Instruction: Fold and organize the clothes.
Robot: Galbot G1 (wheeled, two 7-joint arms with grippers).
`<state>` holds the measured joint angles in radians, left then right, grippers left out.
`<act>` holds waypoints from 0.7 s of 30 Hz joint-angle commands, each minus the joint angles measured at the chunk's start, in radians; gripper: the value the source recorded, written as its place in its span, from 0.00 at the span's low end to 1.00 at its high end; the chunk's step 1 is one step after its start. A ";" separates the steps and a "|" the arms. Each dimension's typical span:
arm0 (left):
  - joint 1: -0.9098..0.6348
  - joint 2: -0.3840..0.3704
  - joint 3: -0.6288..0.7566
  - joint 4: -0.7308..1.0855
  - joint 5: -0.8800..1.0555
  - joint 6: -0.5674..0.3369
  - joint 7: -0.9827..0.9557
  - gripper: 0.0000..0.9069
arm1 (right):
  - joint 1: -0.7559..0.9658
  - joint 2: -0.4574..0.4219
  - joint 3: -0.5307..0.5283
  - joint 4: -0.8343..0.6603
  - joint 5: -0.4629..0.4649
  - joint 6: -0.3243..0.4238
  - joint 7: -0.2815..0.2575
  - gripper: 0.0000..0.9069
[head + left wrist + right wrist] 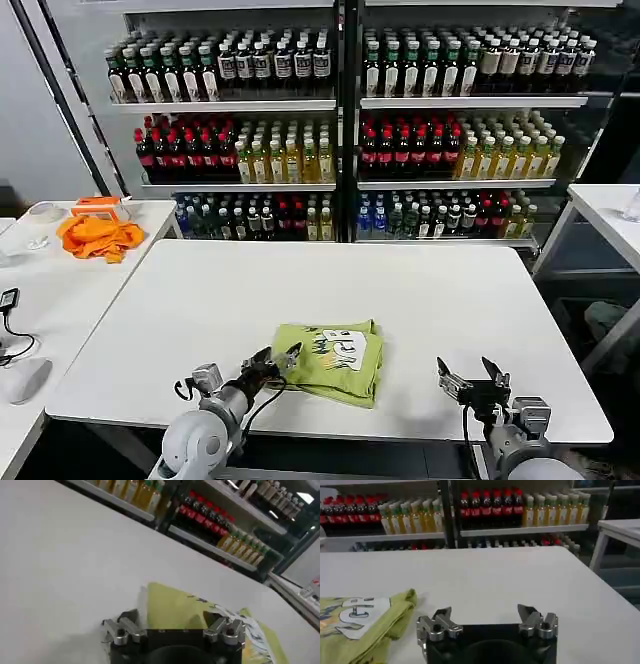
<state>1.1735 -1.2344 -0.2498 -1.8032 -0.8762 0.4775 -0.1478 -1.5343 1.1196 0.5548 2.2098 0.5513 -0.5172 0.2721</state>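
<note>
The clothes are one lime T-shirt (335,360) with a white printed graphic, lying folded into a small rectangle near the front edge of the white table (300,285). My left gripper (278,357) is open at the shirt's left edge. In the left wrist view the shirt (170,597) lies just ahead of the left gripper (172,617), its edge between the spread fingers. My right gripper (467,372) hovers open and holds nothing over bare table to the right of the shirt. In the right wrist view, the right gripper (484,612) is well apart from the shirt (360,622).
An orange cloth (98,237) and an orange box (100,205) lie on a side table at the left, with a mouse (22,380) nearer the front. Drink shelves (340,105) stand behind the table. Another white table (605,205) is at the right.
</note>
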 commanded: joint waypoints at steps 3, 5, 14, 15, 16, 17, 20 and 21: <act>-0.021 -0.015 0.017 0.057 -0.106 0.009 0.009 0.03 | -0.001 0.004 0.001 0.000 0.000 -0.003 0.002 1.00; -0.019 -0.021 0.007 0.059 -0.160 0.007 0.009 0.03 | -0.001 0.005 0.001 0.000 0.000 -0.003 0.003 1.00; -0.024 -0.056 -0.046 0.080 -0.293 0.006 0.004 0.02 | 0.007 0.003 -0.003 -0.007 0.001 -0.007 0.005 1.00; -0.025 -0.058 -0.051 0.079 -0.300 0.006 0.003 0.02 | 0.008 0.003 -0.003 -0.007 0.003 -0.007 0.006 1.00; -0.024 -0.061 -0.058 0.075 -0.314 0.006 -0.001 0.02 | 0.009 0.002 -0.003 -0.007 0.003 -0.008 0.007 1.00; -0.024 -0.063 -0.066 0.068 -0.337 0.007 -0.002 0.02 | 0.009 0.002 -0.003 -0.006 0.003 -0.009 0.008 1.00; -0.022 -0.067 -0.099 0.042 -0.388 0.015 -0.007 0.02 | 0.009 -0.002 -0.002 0.001 0.006 -0.012 0.010 1.00; -0.022 -0.069 -0.111 0.037 -0.405 0.018 -0.008 0.02 | 0.009 -0.004 -0.002 0.002 0.006 -0.012 0.010 1.00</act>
<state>1.1550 -1.2890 -0.2954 -1.7395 -1.1060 0.4885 -0.1521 -1.5259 1.1181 0.5517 2.2078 0.5562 -0.5283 0.2816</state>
